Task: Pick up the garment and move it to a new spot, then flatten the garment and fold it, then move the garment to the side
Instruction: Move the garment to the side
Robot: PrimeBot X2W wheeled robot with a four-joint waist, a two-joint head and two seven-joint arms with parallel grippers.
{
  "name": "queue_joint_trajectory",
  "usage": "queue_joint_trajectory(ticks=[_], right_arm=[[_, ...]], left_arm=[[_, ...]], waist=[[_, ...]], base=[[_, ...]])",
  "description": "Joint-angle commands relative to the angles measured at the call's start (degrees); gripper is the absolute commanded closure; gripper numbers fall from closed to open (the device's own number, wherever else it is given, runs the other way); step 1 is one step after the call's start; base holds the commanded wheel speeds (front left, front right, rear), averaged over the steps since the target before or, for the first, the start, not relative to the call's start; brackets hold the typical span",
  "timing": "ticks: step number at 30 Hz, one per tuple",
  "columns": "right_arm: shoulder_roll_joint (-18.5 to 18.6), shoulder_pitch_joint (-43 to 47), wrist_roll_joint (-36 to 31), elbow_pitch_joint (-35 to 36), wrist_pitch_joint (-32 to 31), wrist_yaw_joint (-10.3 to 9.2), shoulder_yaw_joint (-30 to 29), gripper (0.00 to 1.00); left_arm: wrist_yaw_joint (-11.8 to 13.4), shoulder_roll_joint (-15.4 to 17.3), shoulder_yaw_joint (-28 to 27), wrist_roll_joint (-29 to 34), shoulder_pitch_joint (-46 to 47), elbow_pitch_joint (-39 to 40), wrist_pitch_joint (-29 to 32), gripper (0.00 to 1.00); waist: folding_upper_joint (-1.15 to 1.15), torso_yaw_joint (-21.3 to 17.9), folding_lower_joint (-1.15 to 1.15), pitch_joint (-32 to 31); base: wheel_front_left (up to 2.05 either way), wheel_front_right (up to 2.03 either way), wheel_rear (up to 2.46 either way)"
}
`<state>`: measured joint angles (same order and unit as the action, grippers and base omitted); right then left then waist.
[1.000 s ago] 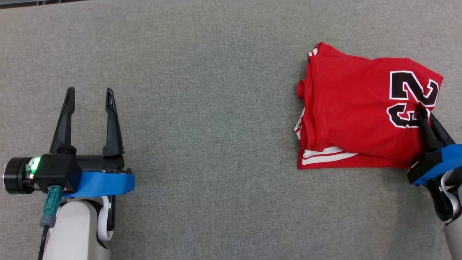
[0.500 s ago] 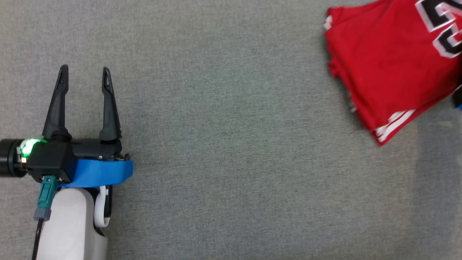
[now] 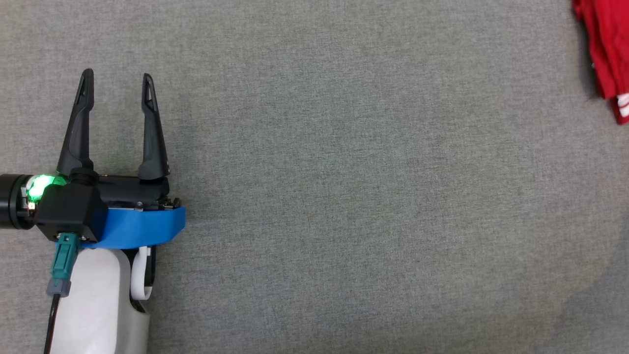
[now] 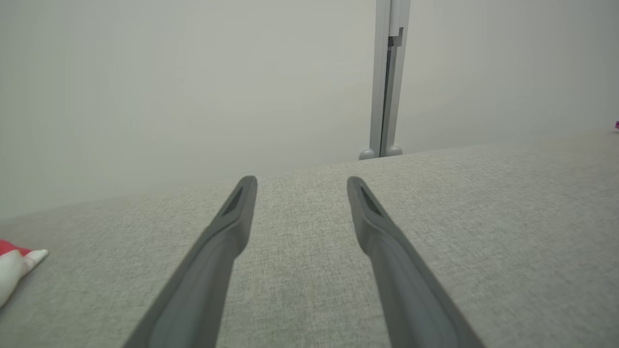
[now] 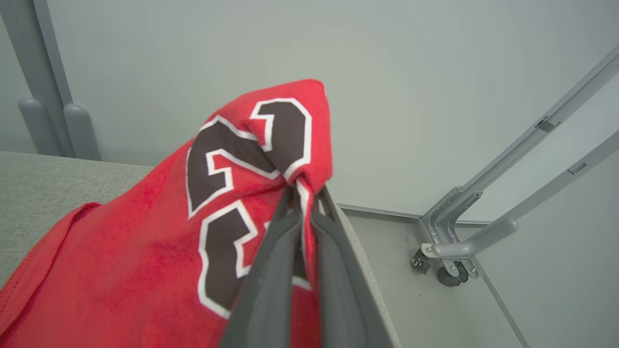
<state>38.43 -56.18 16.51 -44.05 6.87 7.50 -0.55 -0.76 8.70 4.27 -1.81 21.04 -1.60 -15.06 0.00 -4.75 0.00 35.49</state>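
Garment (image 3: 612, 49) dragged rightward, pinched by right gripper (image 5: 305, 193)

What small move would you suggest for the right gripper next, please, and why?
Probably lower the right gripper and open it, a little inward from the table edge. It is shut on a raised fold of the red shirt at that edge, with floor beyond, so going further might drop it off.

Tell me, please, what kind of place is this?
Probably a robot test lab, not a home: a grey fabric-covered table, plain pale partition walls, and a metal frame on caster wheels.
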Motion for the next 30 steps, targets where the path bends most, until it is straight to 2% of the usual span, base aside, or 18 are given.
queue_joint_trajectory(ticks=[1,6,7,8,9,19,25,30], right_arm=[[0.36,-1.08,-0.41,-0.52,0.19,-0.01,-0.23,1.00],[0.58,-2.61,-1.80,-2.39,-1.03,-0.01,-0.31,1.00],[0.67,-2.65,-2.10,-2.93,-1.32,-0.01,-0.37,0.97],[0.69,-2.84,-2.28,-3.24,-1.46,-0.01,-0.50,0.64],[0.66,-3.13,-2.54,-3.58,-1.25,-0.01,-0.60,0.00],[-0.57,-3.34,-5.31,-5.75,3.73,-0.01,-1.62,0.00],[-4.51,-0.65,-6.75,-4.34,7.09,-0.01,-0.04,0.00],[-9.31,3.16,-6.35,-0.03,8.24,-0.01,2.42,0.00]], left_arm=[[0.25,0.03,-0.15,0.01,0.57,0.26,-0.15,0.00],[0.21,-0.07,0.01,-0.19,1.07,0.00,-0.15,0.00],[0.21,-0.15,0.12,-0.19,1.23,0.01,-0.15,0.00],[0.19,-0.18,0.20,-0.19,1.41,-0.02,-0.15,0.00],[0.12,-0.20,0.27,-0.24,1.49,-0.08,-0.15,0.00],[0.45,-0.36,-0.72,-1.08,-0.19,-1.04,-0.15,0.00],[0.63,-0.81,-1.47,-1.80,-3.35,-1.60,-0.15,0.00],[0.66,-1.11,-2.46,-2.28,-6.76,-2.05,-0.15,0.00]], waist=[[0.00,-0.12,0.00,0.02],[0.00,-0.33,0.00,0.37],[0.00,-0.30,0.00,0.46],[0.00,-0.24,0.00,0.57],[0.00,-0.18,0.00,0.63],[0.00,0.04,0.00,-2.54],[0.00,0.04,0.00,-7.43],[0.00,0.76,0.00,-12.22]], base=[[0.00,0.00,0.00],[0.00,0.00,0.00],[0.00,0.00,0.00],[0.00,0.00,0.00],[0.00,0.00,0.00],[0.00,0.00,0.00],[0.00,0.00,0.00],[0.00,0.00,0.00]])
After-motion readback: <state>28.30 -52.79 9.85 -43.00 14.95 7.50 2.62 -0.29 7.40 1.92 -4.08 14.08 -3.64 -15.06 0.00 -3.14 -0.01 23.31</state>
